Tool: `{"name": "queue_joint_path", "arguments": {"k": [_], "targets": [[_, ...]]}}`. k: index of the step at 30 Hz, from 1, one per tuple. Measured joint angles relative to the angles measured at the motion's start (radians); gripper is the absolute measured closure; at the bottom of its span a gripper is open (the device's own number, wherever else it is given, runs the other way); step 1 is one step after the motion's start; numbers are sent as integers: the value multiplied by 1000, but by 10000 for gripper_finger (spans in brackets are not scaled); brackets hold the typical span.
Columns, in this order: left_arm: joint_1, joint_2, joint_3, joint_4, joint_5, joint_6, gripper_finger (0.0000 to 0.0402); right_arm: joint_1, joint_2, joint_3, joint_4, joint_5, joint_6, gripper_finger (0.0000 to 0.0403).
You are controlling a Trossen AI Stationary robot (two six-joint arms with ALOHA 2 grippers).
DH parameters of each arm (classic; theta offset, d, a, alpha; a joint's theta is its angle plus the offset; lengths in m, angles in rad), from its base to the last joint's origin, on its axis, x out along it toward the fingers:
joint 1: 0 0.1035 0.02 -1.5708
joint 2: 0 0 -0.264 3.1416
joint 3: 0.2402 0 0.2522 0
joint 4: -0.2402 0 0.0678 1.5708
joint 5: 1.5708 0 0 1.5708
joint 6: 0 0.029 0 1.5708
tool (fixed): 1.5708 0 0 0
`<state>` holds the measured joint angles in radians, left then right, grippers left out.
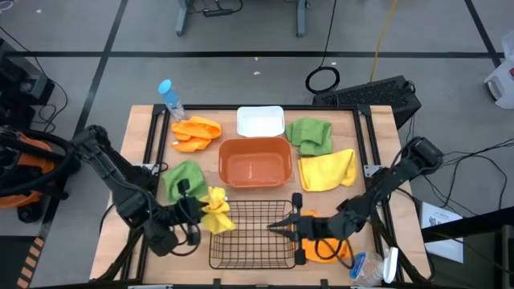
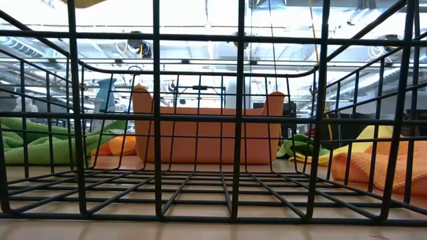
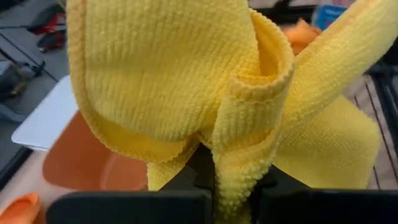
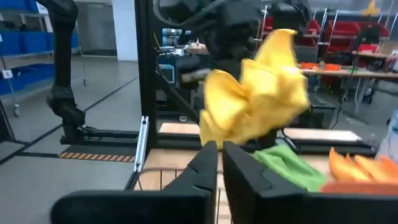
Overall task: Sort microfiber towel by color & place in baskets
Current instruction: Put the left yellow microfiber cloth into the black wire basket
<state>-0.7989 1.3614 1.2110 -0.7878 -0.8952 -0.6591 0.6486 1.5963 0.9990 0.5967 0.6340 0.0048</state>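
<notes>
My left gripper (image 1: pixel 201 213) is shut on a yellow towel (image 1: pixel 217 212) at the left edge of the black wire basket (image 1: pixel 253 253). My right gripper (image 1: pixel 273 225) hangs shut over the basket's right half and touches nothing, its fingers (image 4: pixel 208 165) pointing at the held towel (image 4: pixel 255 106). An orange towel (image 1: pixel 325 249) lies under the right arm beside the basket. On the table lie another orange towel (image 1: pixel 195 132), two green towels (image 1: pixel 185 178) (image 1: pixel 312 135) and a second yellow towel (image 1: pixel 328 170). The orange tub (image 1: pixel 255 160) and the white bin (image 1: pixel 260 122) stand behind the basket. My left gripper pinches a bunched fold of the yellow towel (image 3: pixel 239 155) between its two fingers, several layers together, coming from the table's left. The towel is lifted clear and billows out past the fingertips over the basket's left rim.
A clear bottle with a blue cap (image 1: pixel 170 98) stands at the far left corner. A small blue-and-white item (image 1: pixel 359 265) and a white object (image 1: pixel 390 265) lie at the near right corner. In the low view, the basket's wires (image 2: pixel 157 113) frame the tub (image 2: pixel 207 137).
</notes>
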Motion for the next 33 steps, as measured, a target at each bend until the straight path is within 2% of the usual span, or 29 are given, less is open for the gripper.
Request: {"name": "queue_joint_path", "arguments": {"k": [5,11,15,18,21,24,29,33], "targets": [[52,27,0,56,-16,37,373,-1,109,203,-194,91,-87,303],[87,53,0,89,-16,40,371,1,210,428,-446,185,-111,177],[87,76,0,133,-11,74,371,-6,237,487,-477,199,-130,99],[86,102,0,200,22,137,370,-32,236,487,-479,202,-123,58],[85,120,0,287,57,220,370,-65,236,487,-495,185,-104,37],[85,135,0,350,78,283,370,-101,235,487,-536,105,-41,31],[85,143,0,379,83,333,370,-138,235,487,-647,41,38,30],[85,143,0,379,83,354,370,-139,235,487,-671,12,46,42]]}}
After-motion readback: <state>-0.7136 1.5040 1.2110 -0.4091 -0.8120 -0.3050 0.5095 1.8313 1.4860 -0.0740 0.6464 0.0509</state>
